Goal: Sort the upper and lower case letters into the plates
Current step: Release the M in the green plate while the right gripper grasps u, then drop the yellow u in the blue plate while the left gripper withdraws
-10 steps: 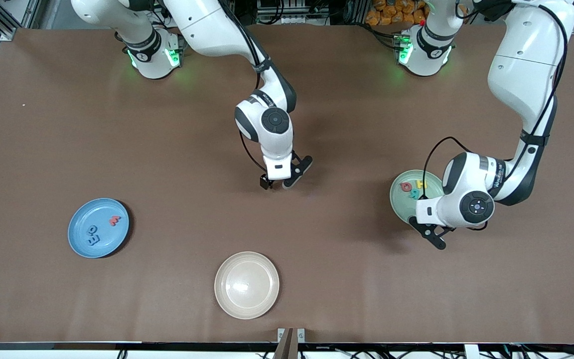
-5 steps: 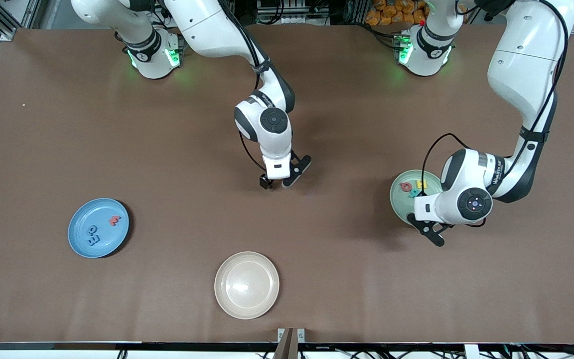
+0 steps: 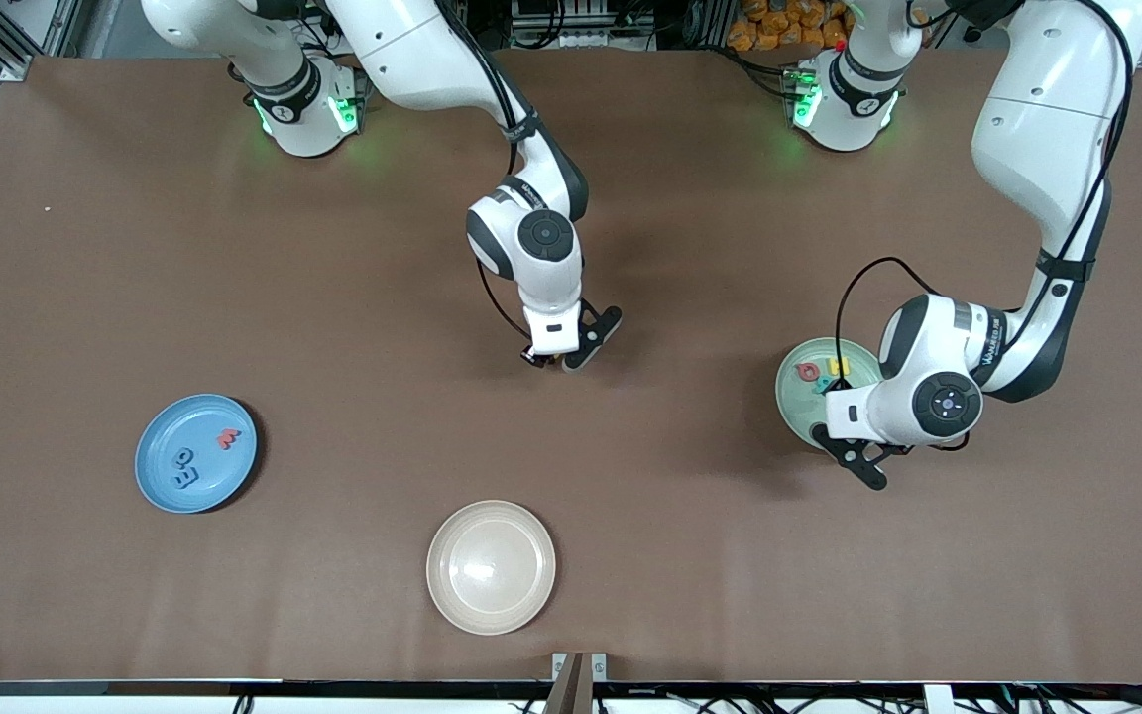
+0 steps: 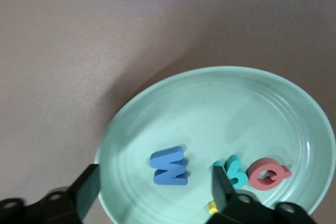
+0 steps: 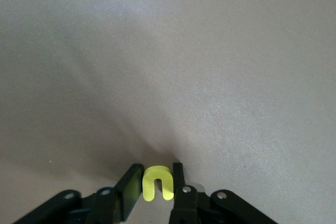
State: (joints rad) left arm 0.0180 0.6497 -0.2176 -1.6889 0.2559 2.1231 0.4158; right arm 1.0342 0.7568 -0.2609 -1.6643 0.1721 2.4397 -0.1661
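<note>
On mint plate (image 4: 157, 114), blue W (image 4: 169, 166), red Q (image 4: 268, 173), teal letter (image 4: 233, 171) unclear

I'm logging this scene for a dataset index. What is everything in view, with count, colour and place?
Round shallow blue plate: one, toward the right arm's end of the table.
Letters on it: three, two blue, one red.
Round mint green plate: one, toward the left arm's end.
Letters in it: four, blue, teal, red, yellow.
Round cream-beige plate: one, nearest the front camera.
Small yellow letter: one, gripped at mid-table.
Right end effector: shut on that letter.
Left end effector: open, over the green plate.
</note>
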